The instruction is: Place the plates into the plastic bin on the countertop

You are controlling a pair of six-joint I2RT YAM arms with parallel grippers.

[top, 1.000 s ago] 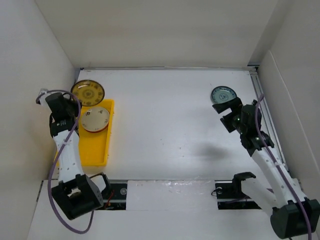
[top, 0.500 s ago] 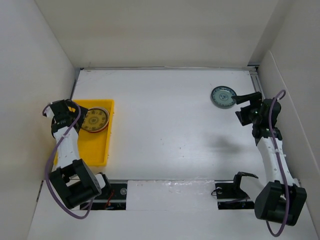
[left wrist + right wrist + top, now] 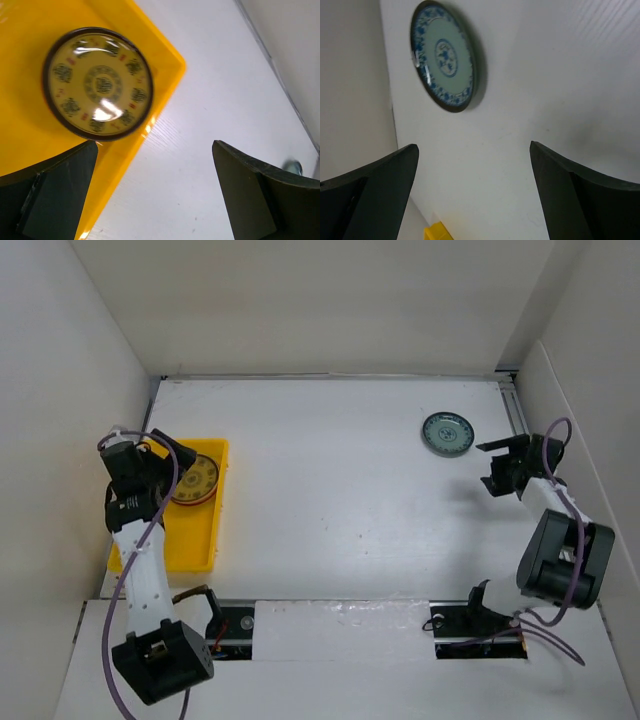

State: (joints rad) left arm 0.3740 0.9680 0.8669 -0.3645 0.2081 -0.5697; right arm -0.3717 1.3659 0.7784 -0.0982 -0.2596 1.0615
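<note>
**Last loose plate is sitting up-left of my right pincer, so that's the arm I'm using**

I'm looking down from the top camera, and the only plate I'm seeing out on the table (image 3: 320,470) is the teal-grey plate (image 3: 447,433). It's lying flat in the upper right of the frame. The right pincer (image 3: 473,146) is hanging just below and to the right of it, near but not touching. Its fingers are spread wide and aren't carrying anything.

In the right wrist view the plate is showing up in the upper left of the frame. It's left of the gap between the fingers, so I'm not lined up on it yet. It's round, so there's no long axis to worry about, only which bit of rim I'm coming in on.

The left pincer (image 3: 154,145) is on the far left of the top view, hovering over the yellow bin (image 3: 190,535). It's spread open and empty too. A gold patterned plate (image 3: 97,82) is resting inside the bin near its upper corner.

I'm figuring the right arm is far closer to the teal-grey plate. The catch I'm expecting is the long haul across the table to the bin afterwards.
</note>
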